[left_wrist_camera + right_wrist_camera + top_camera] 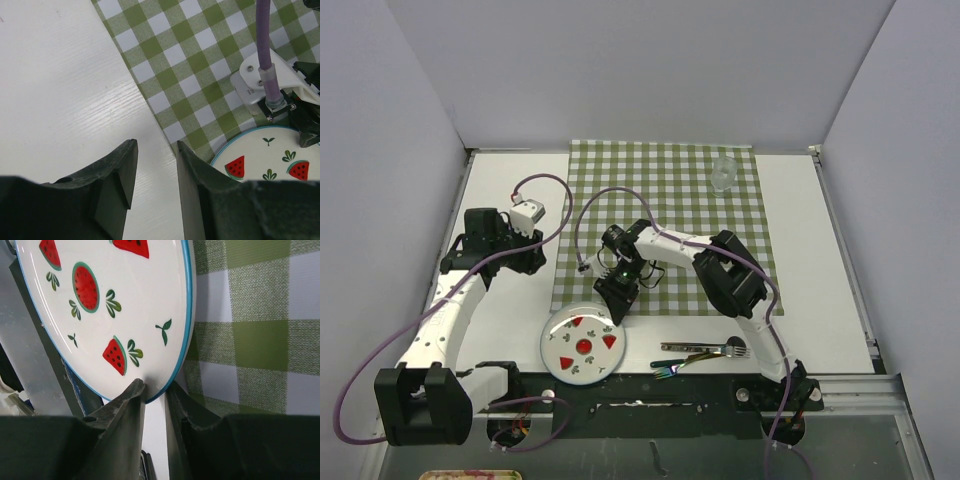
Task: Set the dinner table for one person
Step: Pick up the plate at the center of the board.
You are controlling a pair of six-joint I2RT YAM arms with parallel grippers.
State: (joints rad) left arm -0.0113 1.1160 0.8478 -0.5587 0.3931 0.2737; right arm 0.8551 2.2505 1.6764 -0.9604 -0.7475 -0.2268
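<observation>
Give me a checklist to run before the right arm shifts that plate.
1. Right gripper grip on the plate: ok, the rim sits pinched between its fingers.
2. Plate lifted off the table: cannot tell.
3. Plate on the cloth: not ok, it lies mostly on bare table at the cloth's near edge.
4. Landing spot on the cloth: ok, only the glass stands there, at the far right corner.
5. Left gripper clear: ok, open, empty, at the cloth's left edge.
6. Fork clear: ok, it lies right of the plate.

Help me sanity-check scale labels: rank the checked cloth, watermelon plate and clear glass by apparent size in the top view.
Largest: checked cloth
Then: watermelon plate
Smallest: clear glass, though it stands farthest back.
</observation>
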